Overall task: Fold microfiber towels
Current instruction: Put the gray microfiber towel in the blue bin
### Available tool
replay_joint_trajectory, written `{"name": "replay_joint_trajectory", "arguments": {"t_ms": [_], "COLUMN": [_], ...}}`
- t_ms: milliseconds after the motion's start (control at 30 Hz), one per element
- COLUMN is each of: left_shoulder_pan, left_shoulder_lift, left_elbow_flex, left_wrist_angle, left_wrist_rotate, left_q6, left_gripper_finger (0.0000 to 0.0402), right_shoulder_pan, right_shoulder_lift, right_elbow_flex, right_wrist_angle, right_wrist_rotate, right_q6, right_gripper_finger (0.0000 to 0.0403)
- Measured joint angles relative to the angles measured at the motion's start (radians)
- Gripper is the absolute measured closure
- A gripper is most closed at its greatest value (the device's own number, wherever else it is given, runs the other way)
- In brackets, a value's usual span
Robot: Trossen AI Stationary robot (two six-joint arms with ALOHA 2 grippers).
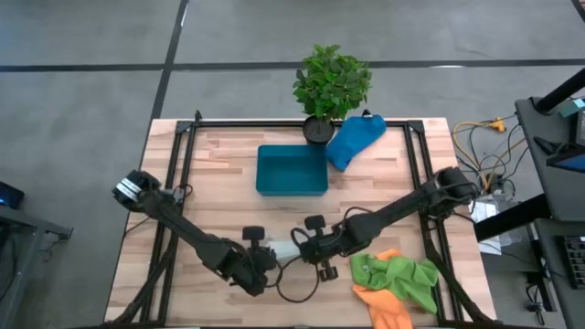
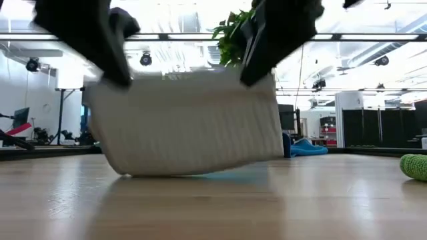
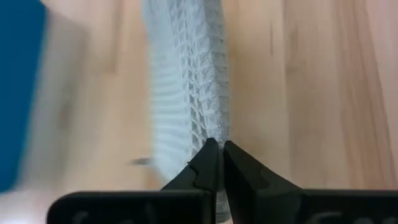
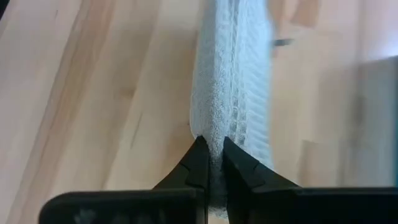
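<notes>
My left end effector (image 1: 265,265) and right end effector (image 1: 315,253) each pinch a top corner of the grey-white towel (image 2: 187,123), hanging at the bench's (image 1: 219,183) six o'clock edge, hem touching wood.

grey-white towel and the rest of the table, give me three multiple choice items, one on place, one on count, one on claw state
1. Where does the blue towel lie?
A. inside the blue tray
B. beside the plant, at the far edge of the table
C. on the green towel

2. How many claws grip the grey-white towel?
A. none
B. one
C. two

3. How does the grey-white towel sit?
A. flat on the table
B. held up by its top corners, its bottom edge on the table
C. bunched in the tray

Answers: 1 B, the high view shows it by the pot. 2 C, the left claw and the right claw are each shut on it. 3 B, the low view shows it hanging.
</notes>
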Motion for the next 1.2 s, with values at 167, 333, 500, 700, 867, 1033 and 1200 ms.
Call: {"name": "replay_joint_trajectory", "arguments": {"t_ms": [167,333,500,700,867,1033,1200], "left_shoulder_pan": [0.015,0.056,0.126,0.259,0.377,0.506,0.622], "left_shoulder_lift": [-0.110,-0.217,-0.300,-0.348,-0.359,-0.365,-0.379], "left_elbow_flex": [0.029,0.009,-0.018,-0.021,-0.025,-0.055,-0.130], "left_wrist_angle": [-0.096,-0.156,-0.179,-0.207,-0.188,-0.107,0.009], "left_wrist_rotate": [-0.085,-0.132,-0.151,-0.149,-0.126,-0.032,0.001], "left_q6": [0.075,0.116,0.226,0.380,0.528,0.643,0.687], "left_gripper_finger": [0.0401,0.0401,0.0401,0.0402,0.0402,0.0401,0.0401], "right_shoulder_pan": [-0.030,-0.080,-0.144,-0.234,-0.320,-0.399,-0.481], "right_shoulder_lift": [-0.083,-0.137,-0.155,-0.154,-0.154,-0.154,-0.154], "right_elbow_flex": [0.024,0.039,0.078,0.101,0.102,0.092,0.076], "right_wrist_angle": [-0.060,-0.070,-0.102,-0.124,-0.160,-0.174,-0.155], "right_wrist_rotate": [0.008,0.056,0.082,0.086,0.085,0.078,0.070], "right_q6": [-0.008,0.003,-0.001,-0.006,0.011,-0.018,-0.119], "right_gripper_finger": [0.0390,0.0390,0.0390,0.0390,0.0390,0.0390,0.0390]}}
